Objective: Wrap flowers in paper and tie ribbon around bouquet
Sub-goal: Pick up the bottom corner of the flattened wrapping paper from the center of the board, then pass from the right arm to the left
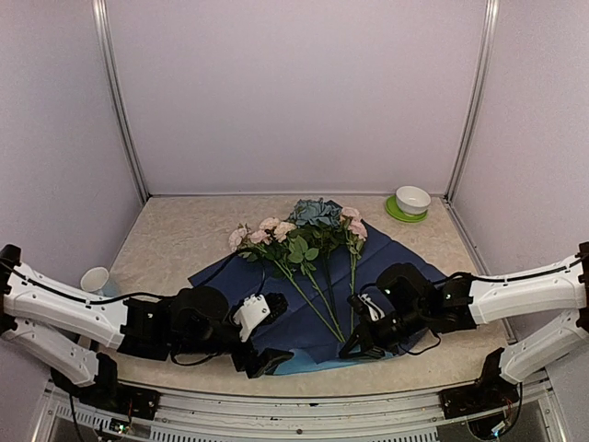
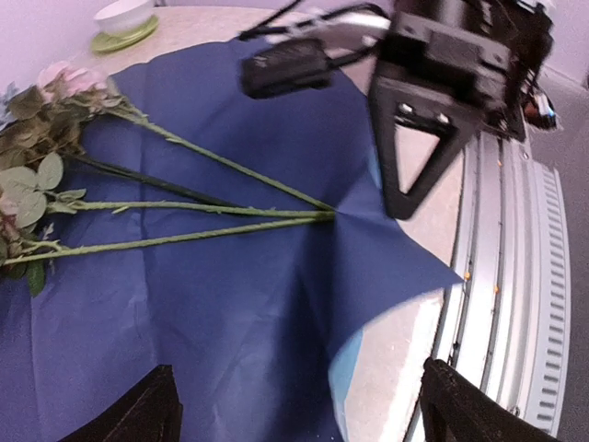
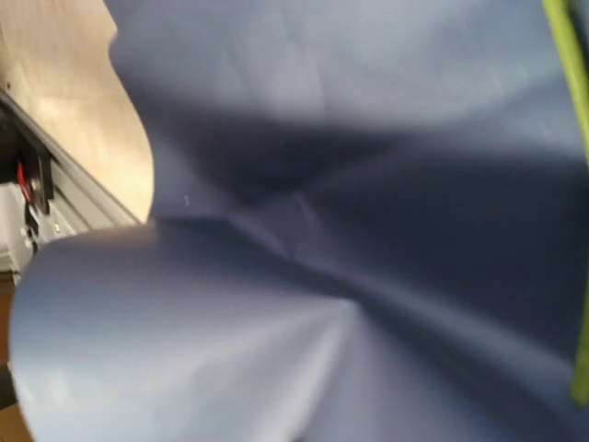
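Pinch set: right gripper [image 1: 352, 348] clamped on paper [image 1: 225, 272] by worktop's near edge, at stem ends. On sheet, flowers [image 1: 296, 230] lie blooms-far — stems point at right gripper. Beside them, left gripper [image 1: 274, 331] wide, empty.

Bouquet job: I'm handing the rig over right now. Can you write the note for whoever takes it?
Left gripper: open, hovering over the near edge of the paper, holding nothing.
Right gripper: shut on the paper near the stem ends.
Flowers: lying loose on the spread paper, blooms away from the arms.
Ribbon: not in view.
Done: flowers laid on the paper.
Left: wrap the paper around them, then tie.
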`<state>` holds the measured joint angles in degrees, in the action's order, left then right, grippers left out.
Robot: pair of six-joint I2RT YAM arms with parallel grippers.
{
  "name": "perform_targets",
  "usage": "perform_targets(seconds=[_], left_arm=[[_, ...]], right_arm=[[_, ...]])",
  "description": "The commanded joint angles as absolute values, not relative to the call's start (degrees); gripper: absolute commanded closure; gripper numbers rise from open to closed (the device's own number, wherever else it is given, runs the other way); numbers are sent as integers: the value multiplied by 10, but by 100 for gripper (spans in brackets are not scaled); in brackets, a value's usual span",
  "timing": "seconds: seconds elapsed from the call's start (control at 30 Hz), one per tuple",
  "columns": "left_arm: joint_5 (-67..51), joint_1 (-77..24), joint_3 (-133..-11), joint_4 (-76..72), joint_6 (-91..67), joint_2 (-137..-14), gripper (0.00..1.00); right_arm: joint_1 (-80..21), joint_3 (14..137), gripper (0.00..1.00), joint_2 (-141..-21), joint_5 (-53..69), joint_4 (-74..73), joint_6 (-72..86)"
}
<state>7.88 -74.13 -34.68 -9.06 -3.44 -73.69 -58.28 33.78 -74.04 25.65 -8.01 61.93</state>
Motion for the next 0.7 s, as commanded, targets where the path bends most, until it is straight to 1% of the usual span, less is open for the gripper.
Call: perform_targets(seconds=[0.0, 0.13, 0.2, 0.3, 0.37, 0.43, 0.5, 0.53, 0.57, 0.67], left_arm=[[12, -755, -337, -141, 94, -779, 8], [41, -749, -357, -125, 132, -829, 4], [40, -731, -370, -130, 134, -850, 2], [70, -693, -411, -114, 110, -892, 2], [45, -670, -440, -91, 101, -914, 2], [-25, -661, -453, -93, 119, -929, 4], [-70, -663, -460, -108, 148, -947, 9], [-76, -663, -472, -101, 155, -960, 14], [-82, -663, -495, -80, 154, -974, 21], [-140, -662, -557, -12, 163, -1008, 39]], right_arm=[[-561, 388, 100, -782, 265, -127, 579], [-551, 409, 100, -802, 274, -146, 554], [-542, 410, 100, -804, 277, -155, 539], [-524, 408, 100, -810, 304, -156, 511], [-513, 416, 100, -811, 314, -170, 490], [-505, 428, 100, -806, 310, -196, 467], [-496, 440, 100, -804, 305, -220, 443], [-491, 442, 100, -805, 308, -224, 434], [-485, 442, 100, -805, 314, -225, 429], [-469, 441, 100, -806, 330, -221, 416]])
